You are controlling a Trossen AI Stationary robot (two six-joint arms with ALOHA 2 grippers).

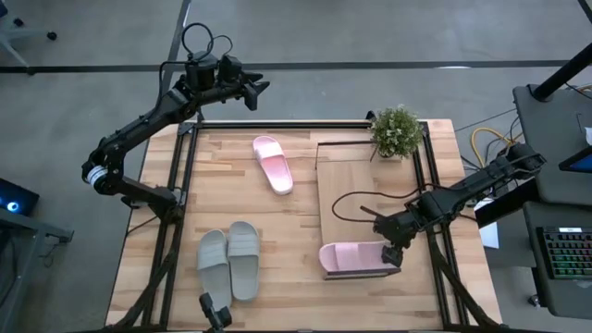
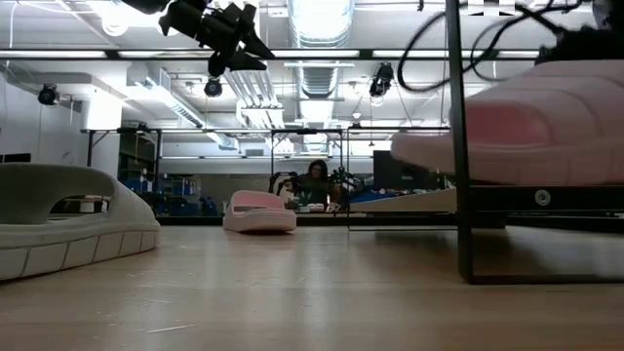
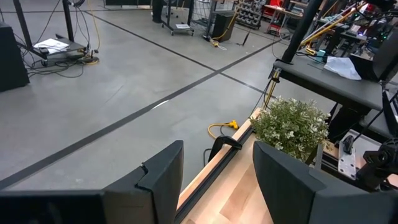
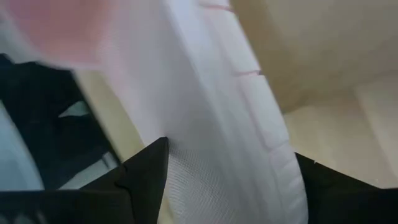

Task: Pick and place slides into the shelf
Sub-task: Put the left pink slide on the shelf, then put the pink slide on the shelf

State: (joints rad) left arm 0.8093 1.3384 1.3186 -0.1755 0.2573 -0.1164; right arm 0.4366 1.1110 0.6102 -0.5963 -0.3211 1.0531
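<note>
Shelf (image 1: 356, 199) near end: right hand (image 1: 395, 252) pinching pink slide (image 1: 356, 259) at heel edge; left hand (image 1: 248, 90) spread, aloft.

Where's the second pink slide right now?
High view: the loose pink slide lies on the tabletop, left of the shelf, beyond the grey-green pair.

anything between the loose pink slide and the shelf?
Nothing visible. The loose pink slide lies on bare tabletop just left of the shelf. The potted plant stands beside the shelf's far corner, and the right pincer grips the other pink slide at the near end.
</note>
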